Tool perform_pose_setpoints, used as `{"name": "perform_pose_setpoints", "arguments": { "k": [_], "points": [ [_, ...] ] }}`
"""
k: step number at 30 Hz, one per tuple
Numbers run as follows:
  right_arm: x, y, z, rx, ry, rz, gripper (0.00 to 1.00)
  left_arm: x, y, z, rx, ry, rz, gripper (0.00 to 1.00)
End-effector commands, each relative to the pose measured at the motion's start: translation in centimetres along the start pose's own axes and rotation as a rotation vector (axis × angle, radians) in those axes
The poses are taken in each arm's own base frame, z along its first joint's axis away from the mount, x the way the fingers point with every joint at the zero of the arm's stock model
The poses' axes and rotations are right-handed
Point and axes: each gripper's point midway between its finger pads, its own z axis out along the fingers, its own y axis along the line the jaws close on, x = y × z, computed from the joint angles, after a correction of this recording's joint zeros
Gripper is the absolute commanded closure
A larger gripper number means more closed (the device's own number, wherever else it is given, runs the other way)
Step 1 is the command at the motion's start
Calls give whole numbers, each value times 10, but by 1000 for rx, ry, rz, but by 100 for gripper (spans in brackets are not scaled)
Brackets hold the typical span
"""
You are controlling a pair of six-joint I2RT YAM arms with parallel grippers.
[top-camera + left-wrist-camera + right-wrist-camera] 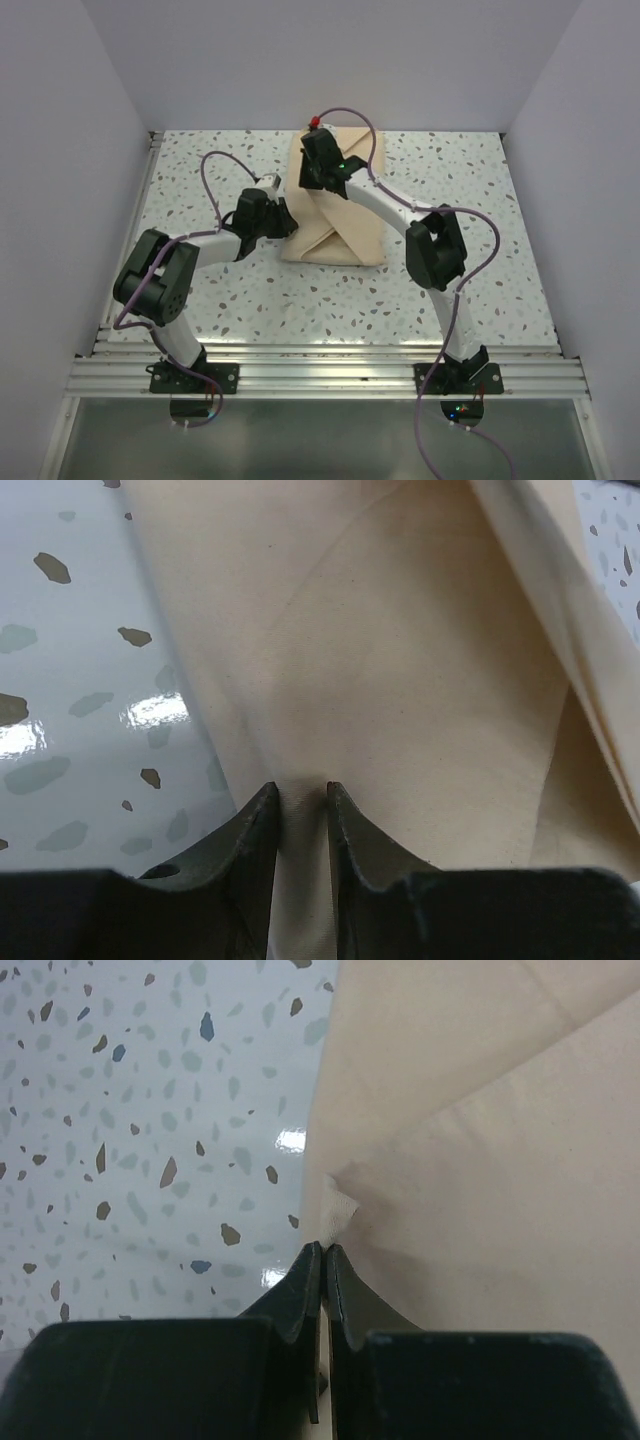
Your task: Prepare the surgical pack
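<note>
The surgical pack (340, 215) is a tan-beige cloth bundle folded over itself in the middle of the table; whatever is inside it is hidden. My left gripper (286, 222) is at the bundle's left edge. In the left wrist view the left gripper (300, 788) is shut on a raised fold of the cloth (400, 660). My right gripper (318, 172) hangs over the bundle's far left part. The right wrist view has the right gripper (325, 1248) shut on a cloth corner (340, 1205) that pokes out past the fingertips, at the edge of the pack (500, 1160).
The speckled white table (450, 180) lies all round the bundle, with walls on three sides. Aluminium rails (330, 375) carry the arm bases at the near edge. Purple cables (210, 175) loop above both arms.
</note>
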Motion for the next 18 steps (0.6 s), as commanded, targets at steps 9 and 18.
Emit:
{"name": "perform_pose_setpoints", "arguments": {
  "k": [9,18],
  "points": [
    [-12,81,9,-260,-60,136,100,-29,-30,0,94,-78,70,71],
    [8,86,28,-298,-22,177,100,-28,-31,0,100,-79,83,71]
  ]
}}
